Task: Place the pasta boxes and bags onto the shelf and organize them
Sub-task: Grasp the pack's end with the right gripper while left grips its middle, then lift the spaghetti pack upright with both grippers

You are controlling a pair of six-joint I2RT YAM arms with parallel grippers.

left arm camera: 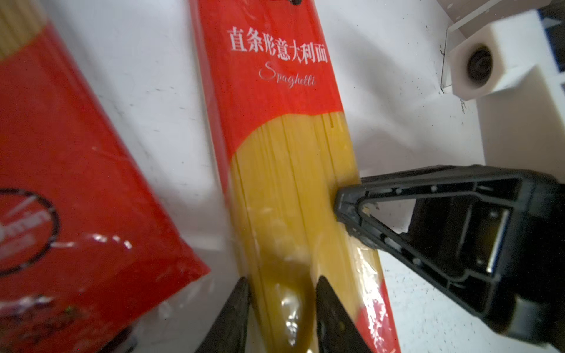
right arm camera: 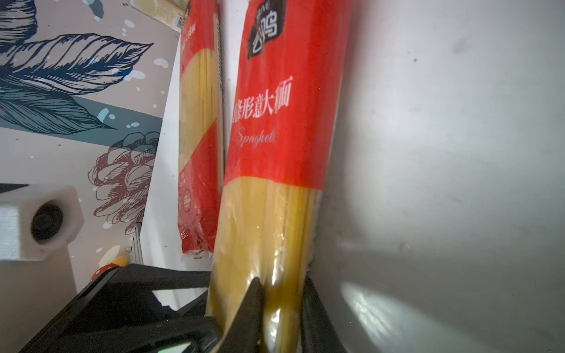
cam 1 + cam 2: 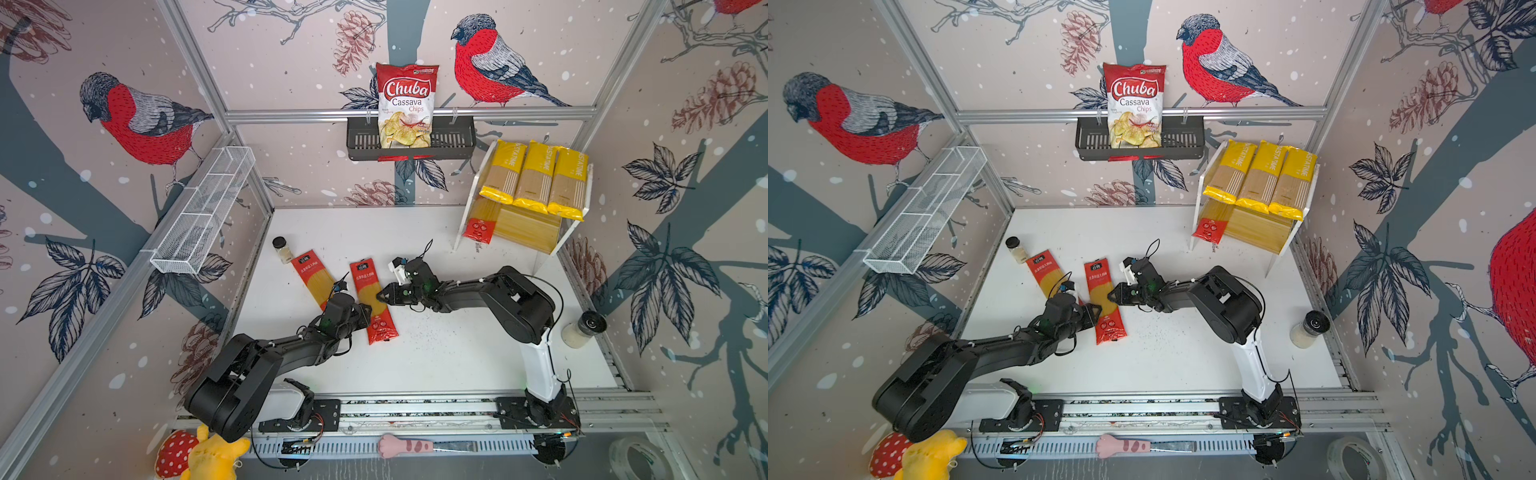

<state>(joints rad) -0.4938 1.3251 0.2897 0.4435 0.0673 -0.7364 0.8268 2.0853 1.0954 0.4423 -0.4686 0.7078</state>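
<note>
White table, bird-papered walls. In both top views a red packet lies mid-table, well apart from the shelf. Left wrist: left gripper clamps it. Right wrist: right gripper clamps it too.

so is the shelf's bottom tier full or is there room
Room left: in both top views one red-ended packet lies at its left end; the lower board beside it is bare.

A chips bag was stood in a black basket. A jar and a shaker were set well apart on the table.
</note>
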